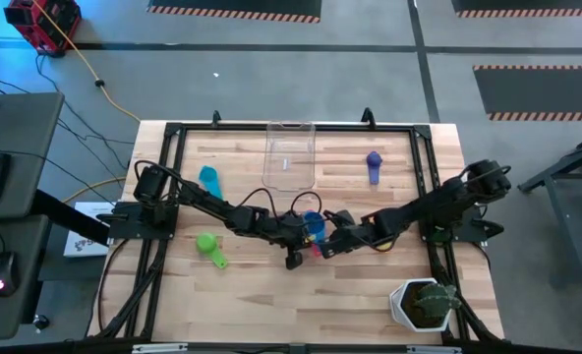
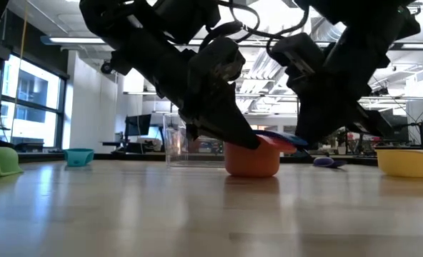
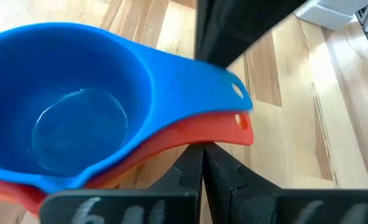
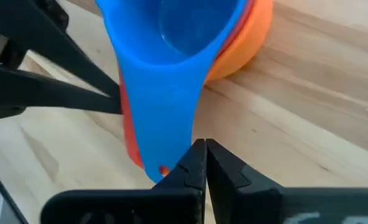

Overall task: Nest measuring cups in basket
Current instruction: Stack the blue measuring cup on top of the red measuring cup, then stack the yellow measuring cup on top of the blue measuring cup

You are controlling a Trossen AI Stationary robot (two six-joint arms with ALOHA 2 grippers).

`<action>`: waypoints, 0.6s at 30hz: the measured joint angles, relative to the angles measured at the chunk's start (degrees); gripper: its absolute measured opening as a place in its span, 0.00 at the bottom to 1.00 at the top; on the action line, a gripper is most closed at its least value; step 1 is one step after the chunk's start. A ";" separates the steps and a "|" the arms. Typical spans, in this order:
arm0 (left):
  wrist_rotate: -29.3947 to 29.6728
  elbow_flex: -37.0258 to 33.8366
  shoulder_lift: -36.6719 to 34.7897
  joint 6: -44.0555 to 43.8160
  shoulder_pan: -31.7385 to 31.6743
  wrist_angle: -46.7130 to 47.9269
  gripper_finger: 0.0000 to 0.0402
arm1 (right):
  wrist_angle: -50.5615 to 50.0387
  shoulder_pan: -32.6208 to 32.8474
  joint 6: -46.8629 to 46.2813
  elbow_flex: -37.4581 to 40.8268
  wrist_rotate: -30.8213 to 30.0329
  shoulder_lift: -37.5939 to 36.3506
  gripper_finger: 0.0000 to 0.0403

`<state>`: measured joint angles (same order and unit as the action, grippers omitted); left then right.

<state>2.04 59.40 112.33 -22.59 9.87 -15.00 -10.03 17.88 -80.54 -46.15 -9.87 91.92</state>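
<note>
A blue cup (image 1: 314,226) sits nested in a red one (image 3: 221,127), and both stand in an orange cup (image 2: 252,158) at the table's middle. Their handles point toward the near edge. My left gripper (image 3: 202,152) is shut, its tips just under the red handle. My right gripper (image 4: 204,148) is shut too, at the blue handle's side. The clear basket (image 1: 289,155) stands beyond them near the far edge. Light blue (image 1: 210,179), green (image 1: 210,248), purple-blue (image 1: 374,165) and yellow (image 2: 406,162) cups rest on the table. My left gripper's shut fingertips (image 2: 246,140) slant down from the table's left onto the stack, at the orange cup's rim below the red handle (image 3: 234,134). The stack stands on the table. My right gripper's shut fingertips (image 4: 196,155) meet the side of the blue handle (image 4: 171,137) near its free end, slanting down from the table's right; whether they truly press on it I cannot tell.
A white pot with a green plant (image 1: 424,303) stands at the near right corner. The black frame rails (image 1: 173,177) run along the table's left, right and far sides. Bare wood lies between the stack and the near edge.
</note>
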 joint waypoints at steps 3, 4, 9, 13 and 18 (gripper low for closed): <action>-0.08 0.00 0.00 -1.07 0.00 0.02 0.00 | 1.30 0.16 0.01 -1.60 0.20 1.02 0.00; -0.06 0.00 0.00 -1.20 0.00 0.02 0.00 | 1.30 0.16 0.07 -1.98 0.33 1.41 0.00; -0.02 0.00 0.00 -1.25 0.00 -0.61 0.00 | 1.17 0.06 2.34 -2.95 1.04 1.98 0.00; -1.90 0.00 0.00 -1.25 -0.08 -0.10 0.00 | -2.74 -0.55 4.22 -2.95 0.92 -0.50 0.00; -3.42 0.00 0.00 -1.34 -0.58 0.20 0.00 | -10.86 -1.02 6.63 -2.93 -0.25 -5.70 0.00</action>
<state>-1.38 59.40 112.33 -23.92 9.29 -14.81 -20.88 16.86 -73.91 -49.08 -10.12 86.21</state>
